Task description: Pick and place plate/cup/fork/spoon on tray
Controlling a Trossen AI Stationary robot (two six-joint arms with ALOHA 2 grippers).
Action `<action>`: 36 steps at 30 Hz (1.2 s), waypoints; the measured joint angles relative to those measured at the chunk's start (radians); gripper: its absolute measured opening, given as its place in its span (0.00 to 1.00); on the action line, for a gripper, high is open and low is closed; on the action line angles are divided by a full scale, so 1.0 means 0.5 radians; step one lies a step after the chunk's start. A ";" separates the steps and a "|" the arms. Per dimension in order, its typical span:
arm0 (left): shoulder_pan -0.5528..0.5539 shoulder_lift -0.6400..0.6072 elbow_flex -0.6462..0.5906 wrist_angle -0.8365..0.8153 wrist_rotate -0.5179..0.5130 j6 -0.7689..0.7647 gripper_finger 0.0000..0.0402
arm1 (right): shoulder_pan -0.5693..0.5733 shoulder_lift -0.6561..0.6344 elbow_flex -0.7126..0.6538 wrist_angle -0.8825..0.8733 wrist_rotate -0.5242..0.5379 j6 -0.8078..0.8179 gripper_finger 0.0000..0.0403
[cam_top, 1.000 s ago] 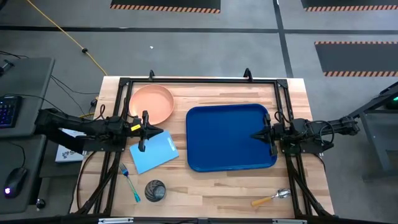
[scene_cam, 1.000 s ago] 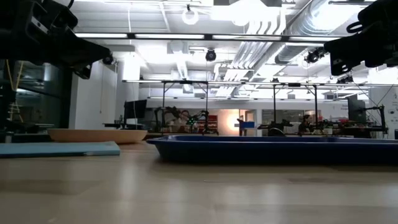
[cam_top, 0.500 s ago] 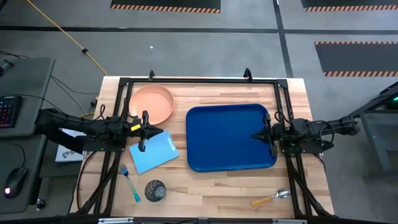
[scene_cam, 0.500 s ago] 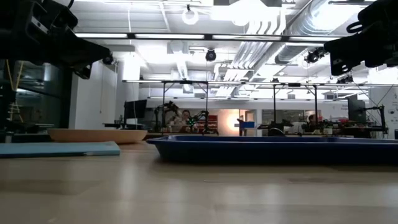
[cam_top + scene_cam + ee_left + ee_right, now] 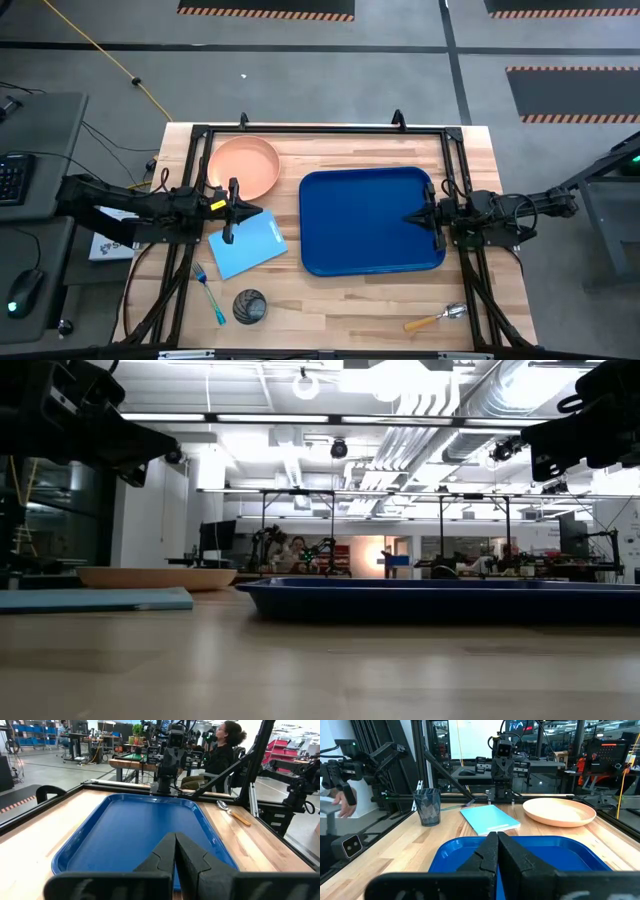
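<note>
From the high view I log the near edge first: the spoon [image 5: 437, 319] lies at lower right on the wood, the cup [image 5: 249, 305] at lower centre-left, with the fork [image 5: 209, 291] just left of it. Mid-frame, the tray [image 5: 371, 219] sits right of centre. The light-blue sheet [image 5: 247, 245] lies left of it. The left gripper [image 5: 254, 211] hovers at the sheet's upper edge, fingers pressed together, holding nothing. The right gripper [image 5: 412, 216] hangs over the tray's right part, fingers likewise together. Farthest, the plate [image 5: 242, 167] rests upper left, apart from the tray.
</note>
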State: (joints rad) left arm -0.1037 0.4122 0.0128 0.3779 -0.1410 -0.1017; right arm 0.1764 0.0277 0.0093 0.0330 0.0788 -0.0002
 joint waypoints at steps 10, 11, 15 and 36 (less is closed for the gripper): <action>0.000 0.000 0.001 0.000 0.000 0.000 0.00 | 0.001 0.000 -0.001 0.000 0.000 -0.001 0.00; 0.000 0.000 0.000 0.000 0.000 0.000 0.00 | 0.001 0.000 0.000 0.000 0.000 0.000 0.00; 0.000 0.000 0.000 -0.001 0.000 0.000 0.00 | 0.000 -0.001 0.000 0.000 0.000 -0.001 0.00; 0.000 0.000 0.000 0.000 0.000 0.000 0.00 | 0.000 0.173 0.001 1.506 -0.066 -0.280 0.00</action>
State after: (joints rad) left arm -0.1036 0.4122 0.0128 0.3779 -0.1410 -0.1017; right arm 0.1766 0.1139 0.0099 0.7860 0.0457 -0.1400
